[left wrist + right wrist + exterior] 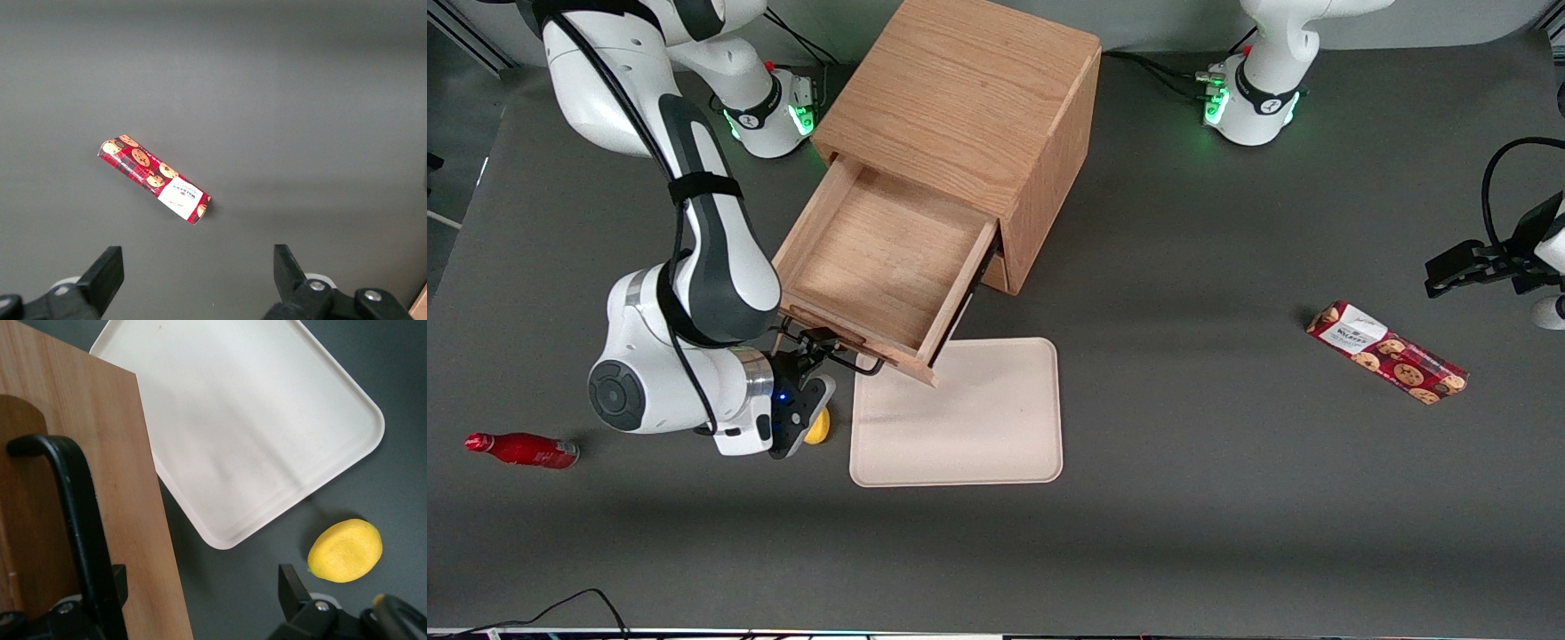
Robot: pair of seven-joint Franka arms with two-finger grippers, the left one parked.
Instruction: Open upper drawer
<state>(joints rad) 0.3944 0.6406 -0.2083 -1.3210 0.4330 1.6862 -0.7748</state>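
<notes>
High front view, two close wrist views

you see the cabinet (978, 107) in light oak with a matt, open grain, its upper drawer (876, 258) pulled out over a smooth matt cream tray (996, 427). the drawer's bar handle (80, 520) is black with a slight sheen. the gripper (811, 348), matt black, sits at that handle. near the tray lie a dimpled yellow lemon (345, 550) and, farther toward the working arm's end, a glossy red bottle (520, 449). toward the parked arm's end of the matt grey table (1227, 533) lies a glossy printed biscuit packet (1387, 352).
</notes>
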